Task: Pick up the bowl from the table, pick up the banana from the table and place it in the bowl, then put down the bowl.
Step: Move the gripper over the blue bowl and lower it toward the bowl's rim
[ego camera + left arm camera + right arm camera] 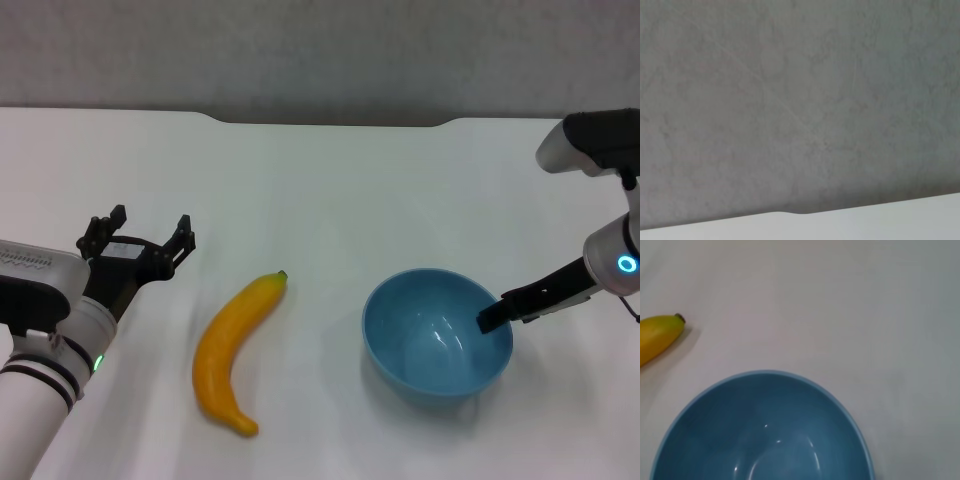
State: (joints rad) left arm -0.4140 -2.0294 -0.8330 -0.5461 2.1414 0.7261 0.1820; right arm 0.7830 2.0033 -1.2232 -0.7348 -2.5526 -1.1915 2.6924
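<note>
From the head view, the right gripper point(497, 317) is closing on the right-side rim of the bowl point(436, 334), one finger inside; such an edge grip may let the glossy bowl tilt or slip when lifted; the left gripper point(140, 243), fingers spread wide, hovers beside the banana point(235, 349) on the table point(320, 180); nothing lies between.

The left wrist view shows only wall and table edge.

The right wrist view shows the bowl empty, the banana tip well apart.
</note>
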